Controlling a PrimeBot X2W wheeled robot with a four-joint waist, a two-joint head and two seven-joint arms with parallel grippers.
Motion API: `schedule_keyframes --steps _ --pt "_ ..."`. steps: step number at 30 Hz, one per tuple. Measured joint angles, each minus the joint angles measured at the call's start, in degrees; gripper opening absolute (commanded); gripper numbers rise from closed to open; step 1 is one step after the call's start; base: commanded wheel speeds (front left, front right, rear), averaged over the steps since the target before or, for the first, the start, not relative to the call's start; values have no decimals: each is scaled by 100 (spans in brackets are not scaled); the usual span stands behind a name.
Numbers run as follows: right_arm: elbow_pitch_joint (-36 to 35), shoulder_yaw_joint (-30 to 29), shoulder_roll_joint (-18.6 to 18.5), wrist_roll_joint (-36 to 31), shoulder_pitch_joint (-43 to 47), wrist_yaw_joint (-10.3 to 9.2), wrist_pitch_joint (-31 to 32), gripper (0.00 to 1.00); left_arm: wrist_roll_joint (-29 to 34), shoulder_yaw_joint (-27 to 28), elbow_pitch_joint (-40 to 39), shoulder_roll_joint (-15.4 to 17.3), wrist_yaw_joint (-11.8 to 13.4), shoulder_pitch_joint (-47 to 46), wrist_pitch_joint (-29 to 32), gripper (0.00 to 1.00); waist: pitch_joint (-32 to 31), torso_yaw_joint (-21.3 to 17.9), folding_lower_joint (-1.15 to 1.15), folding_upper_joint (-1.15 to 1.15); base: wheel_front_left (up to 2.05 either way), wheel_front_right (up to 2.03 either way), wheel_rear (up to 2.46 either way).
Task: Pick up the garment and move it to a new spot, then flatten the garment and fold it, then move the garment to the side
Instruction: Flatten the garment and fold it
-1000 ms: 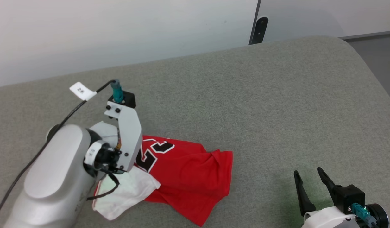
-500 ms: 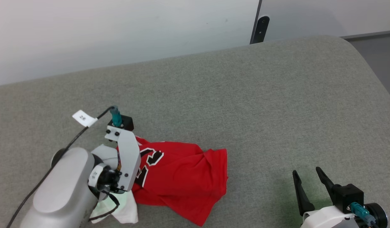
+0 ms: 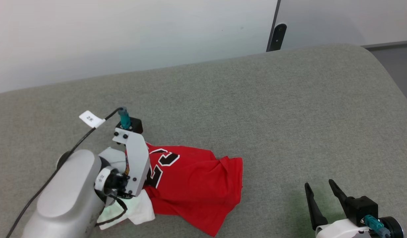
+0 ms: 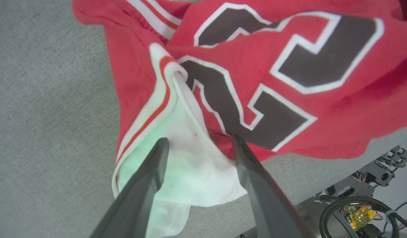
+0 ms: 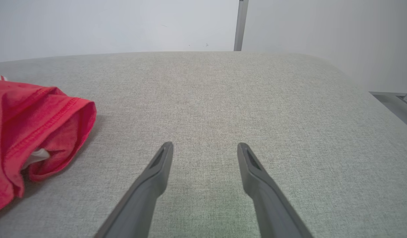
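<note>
Garment lay crumpled on the grey padded surface, and you had your left gripper pointed straight down at it. Its two dark fingers stood spread, with the white sleeve lying in the gap between them and just past their tips. As far as the left wrist view showed, neither finger pinched the cloth. Ahead of those tips the red chest bunched up, showing its black, white-outlined numbers, and the striped trim ran along the left finger's side. Your right gripper was spread as well, holding nothing, low over the bare padded surface. The garment's red hem sat off to that gripper's left, apart from it. In the head view your left forearm covered part of the sleeve.
</note>
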Motion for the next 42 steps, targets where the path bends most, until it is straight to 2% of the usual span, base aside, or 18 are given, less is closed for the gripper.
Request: schedule_keyframes --steps 1,2,3,4,5,6,8,13,18,24,28,34,42 --pt "-2 7 0 0 6 0 3 100 -27 0 2 -1 1 3 27 90 -6 7 0 0 0 0 0" --pt "-9 12 0 0 6 0 5 100 -30 -4 0 -1 2 8 46 90 -10 12 0 0 0 0 0" --pt "-14 19 0 0 6 0 5 100 -31 -10 -1 2 3 13 51 61 -13 15 0 0 0 0 0" --pt "-18 23 0 0 7 0 5 100 -41 -13 -5 7 10 20 81 61 -13 14 0 0 0 0 0" --pt "-20 25 0 0 8 0 5 100 -57 -18 -11 11 27 29 103 47 -12 14 0 0 0 0 0" --pt "-26 27 0 0 9 0 5 100 -62 -24 -24 24 27 33 109 42 -8 12 0 0 0 0 0" --pt "-43 32 -1 0 15 0 5 100 -77 -23 -37 45 36 35 160 0 3 8 0 0 0 0 0" --pt "-56 34 0 0 18 0 5 100 -174 -4 21 68 99 79 309 0 54 -7 0 0 0 0 0" --pt "-38 32 0 0 17 0 5 100 -257 18 -4 219 42 47 502 0 57 -15 0 0 0 0 0" --pt "-45 8 0 -10 36 0 48 100 -225 5 -316 628 -107 -157 814 0 14 21 0 0 0 0 0" --pt "-79 11 0 -26 80 0 75 100 -24 -66 -469 1070 -259 -236 853 0 28 46 0 0 0 0 0" --pt "-146 36 1 -57 59 0 114 100 286 -269 -356 1618 -436 -327 588 0 125 30 0 0 0 0 0" --pt "-221 26 -2 -108 -5 0 156 100 403 -517 252 1844 -506 -258 -35 0 333 -83 0 0 0 0 0"
